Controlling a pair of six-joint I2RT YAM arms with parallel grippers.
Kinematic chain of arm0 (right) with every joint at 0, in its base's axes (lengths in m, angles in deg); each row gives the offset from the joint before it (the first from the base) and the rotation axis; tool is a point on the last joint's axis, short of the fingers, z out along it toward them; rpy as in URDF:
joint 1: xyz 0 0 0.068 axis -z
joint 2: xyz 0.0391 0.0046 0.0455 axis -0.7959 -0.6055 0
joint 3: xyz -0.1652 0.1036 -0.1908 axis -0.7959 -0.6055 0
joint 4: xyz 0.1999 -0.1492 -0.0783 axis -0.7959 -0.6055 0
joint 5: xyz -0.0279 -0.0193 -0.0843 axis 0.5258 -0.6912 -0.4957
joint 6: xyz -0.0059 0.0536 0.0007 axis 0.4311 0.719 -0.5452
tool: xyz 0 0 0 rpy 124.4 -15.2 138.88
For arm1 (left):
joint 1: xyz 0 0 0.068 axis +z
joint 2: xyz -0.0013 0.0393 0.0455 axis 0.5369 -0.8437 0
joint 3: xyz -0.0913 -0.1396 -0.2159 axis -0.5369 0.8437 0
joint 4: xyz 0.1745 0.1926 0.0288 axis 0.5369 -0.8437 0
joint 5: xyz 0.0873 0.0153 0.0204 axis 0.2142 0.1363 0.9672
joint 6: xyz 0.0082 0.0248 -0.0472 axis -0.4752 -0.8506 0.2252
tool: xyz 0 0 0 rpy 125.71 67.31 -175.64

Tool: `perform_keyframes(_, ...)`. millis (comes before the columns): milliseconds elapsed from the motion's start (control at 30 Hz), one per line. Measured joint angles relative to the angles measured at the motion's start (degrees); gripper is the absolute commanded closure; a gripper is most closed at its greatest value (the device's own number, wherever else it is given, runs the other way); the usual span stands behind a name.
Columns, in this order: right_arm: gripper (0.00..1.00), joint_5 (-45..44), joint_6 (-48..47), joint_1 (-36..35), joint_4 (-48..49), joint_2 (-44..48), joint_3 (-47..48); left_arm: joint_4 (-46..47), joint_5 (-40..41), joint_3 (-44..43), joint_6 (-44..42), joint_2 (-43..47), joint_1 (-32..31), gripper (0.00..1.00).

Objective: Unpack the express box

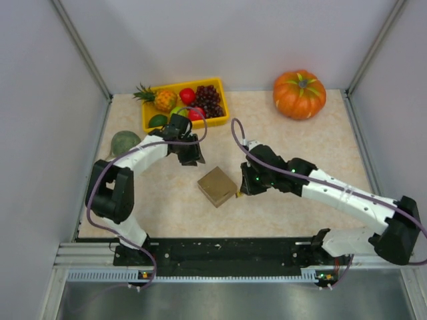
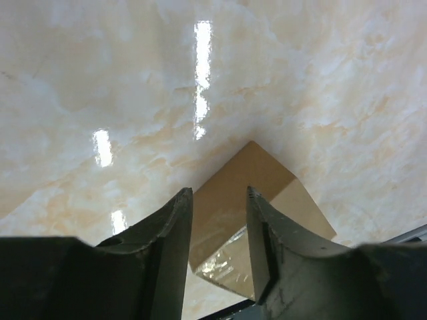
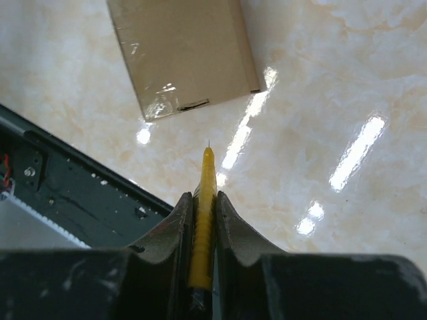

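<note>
- Express box (image 1: 217,186) lies flat and closed on the marble desk (image 1: 320,153), near its middle, between the two arms.
- Left jaws hover just far-left of the box, partly parted, gripping nothing.
- Right jaws, just right of the box, are clamped on a yellow cutter (image 3: 203,220); its tip points toward the box without touching it.

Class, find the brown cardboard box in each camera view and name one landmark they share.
Top external: express box at table centre, between both arms.
Left wrist: box lower centre, behind the fingers.
Right wrist: box at top, beyond the yellow cutter tip.
Shared: marbled tabletop.
</note>
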Motion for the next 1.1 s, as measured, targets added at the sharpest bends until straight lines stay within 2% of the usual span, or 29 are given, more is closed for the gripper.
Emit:
perform_keyframes(200, 1.00, 1.42, -5.11, 0.00, 1.31, 7.93, 0.00, -1.68, 0.20, 3.54, -0.15, 9.77, 0.48, 0.38)
perform_keyframes(400, 1.00, 2.21, -8.15, -0.63, 5.99, 6.93, 0.00, -3.10, -1.84, 10.19, 0.85, 14.40, 0.39, 0.29)
perform_keyframes(567, 1.00, -1.99, -12.15, -5.55, 13.84, 6.10, -0.96, -1.64, -5.40, 14.97, 2.25, 15.56, -0.31, 0.26)
perform_keyframes(667, 1.00, -3.28, -14.03, -7.10, 18.45, 5.44, -2.47, -0.20, -6.91, 15.56, 2.75, 15.37, -1.07, 0.27)
perform_keyframes(867, 1.00, -5.18, -16.22, -7.76, 23.43, 2.19, -4.66, 3.28, -7.78, 15.47, 3.67, 11.52, -1.49, 0.42)
perform_keyframes(1100, 1.00, -5.95, -17.05, -8.52, 25.86, 1.68, -4.96, 5.35, -8.35, 13.81, 3.41, 7.80, -1.49, 0.46)
